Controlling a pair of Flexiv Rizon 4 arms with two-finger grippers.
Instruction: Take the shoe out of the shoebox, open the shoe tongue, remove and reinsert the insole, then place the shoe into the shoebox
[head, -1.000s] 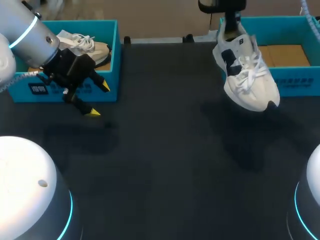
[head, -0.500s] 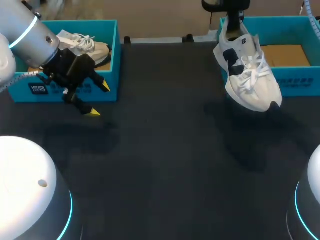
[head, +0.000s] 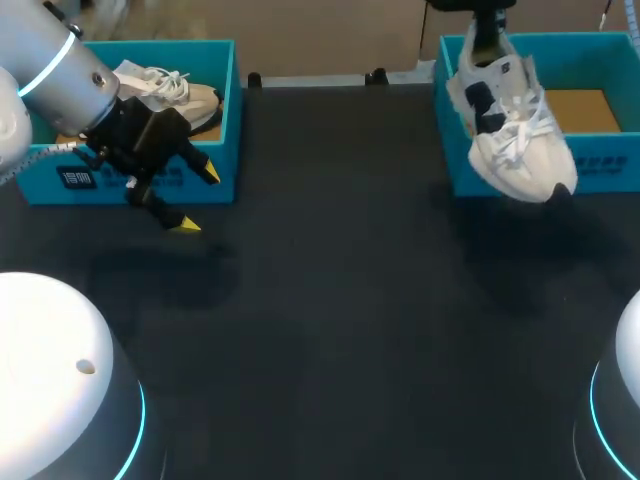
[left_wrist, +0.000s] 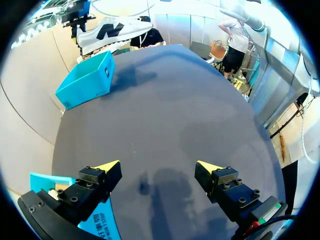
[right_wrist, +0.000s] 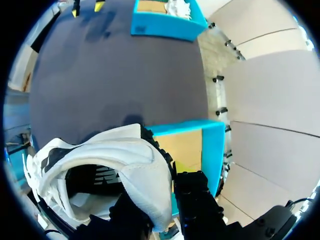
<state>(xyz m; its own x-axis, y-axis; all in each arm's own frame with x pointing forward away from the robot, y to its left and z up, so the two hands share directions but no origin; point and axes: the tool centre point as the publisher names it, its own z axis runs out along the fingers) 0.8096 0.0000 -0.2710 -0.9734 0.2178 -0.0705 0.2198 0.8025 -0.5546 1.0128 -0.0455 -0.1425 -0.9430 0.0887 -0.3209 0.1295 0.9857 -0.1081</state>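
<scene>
Two shoeboxes: teal, set at the far left and far right of the table (head: 330, 300); a bare cardboard floor is shown in the right shoebox (head: 600, 165); a second shoe (head: 175, 95) is seen lying in the left shoebox (head: 215, 150).
Shoe: the white shoe (head: 512, 140) is held in the air, heel up and toe down; it is hung over the near left part of the right shoebox, with the toe shown in front of the near wall.
Right gripper: the right gripper (head: 486, 30) is clamped on the heel collar; one finger is seen inside the shoe, one outside.
Left gripper: the left gripper (head: 197, 200) is held with fingers apart and nothing between them; it is parked just near of the left shoebox, well apart from the shoe.
Risk, snag: the toe could be caught on the near wall if the shoe is lowered without being carried farther in; the box would likely be shoved or tipped.
Risk, slip: the whole weight is hung from a soft collar; a quick swing could let it be pulled free.
Risk, laces: loose loops could be hooked on the box rim.
</scene>
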